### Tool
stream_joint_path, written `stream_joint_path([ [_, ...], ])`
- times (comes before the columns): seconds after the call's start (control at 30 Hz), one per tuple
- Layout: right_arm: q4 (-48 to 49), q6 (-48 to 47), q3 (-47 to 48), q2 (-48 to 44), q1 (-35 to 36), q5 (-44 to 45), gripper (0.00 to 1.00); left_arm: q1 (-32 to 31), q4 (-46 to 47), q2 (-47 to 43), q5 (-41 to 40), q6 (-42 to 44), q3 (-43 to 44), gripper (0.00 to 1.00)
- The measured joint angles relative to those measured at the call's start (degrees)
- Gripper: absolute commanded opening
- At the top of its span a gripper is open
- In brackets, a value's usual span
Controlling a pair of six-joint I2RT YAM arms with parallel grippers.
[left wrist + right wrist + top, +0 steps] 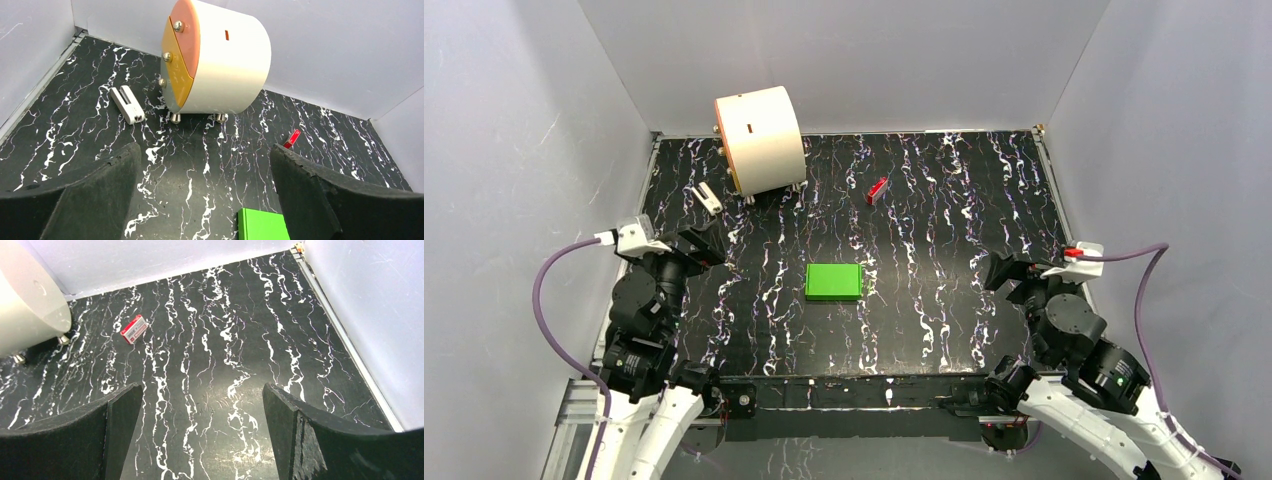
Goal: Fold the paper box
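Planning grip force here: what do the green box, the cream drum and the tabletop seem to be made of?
Green box: likely thin card or paper; flat matte colour, crisp edges. Cream drum: probably plastic; smooth, evenly coloured shell with soft sheen. Tabletop: black with white marble veining, faintly glossy; perhaps printed laminate, unclear.

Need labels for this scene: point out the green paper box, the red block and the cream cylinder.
paper box (833, 281), top external view, middle of its top face.
red block (134, 329), right wrist view, its red face.
cream cylinder (230, 65), left wrist view, its curved wall.
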Motion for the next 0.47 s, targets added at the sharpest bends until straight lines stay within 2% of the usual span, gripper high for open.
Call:
stream_joint_path([
  [0.47, -0.02, -1.33, 0.0, 4.68, 0.0, 0.39, 0.99, 0.0, -0.15, 2.03, 0.63, -0.28, 0.0, 0.96],
])
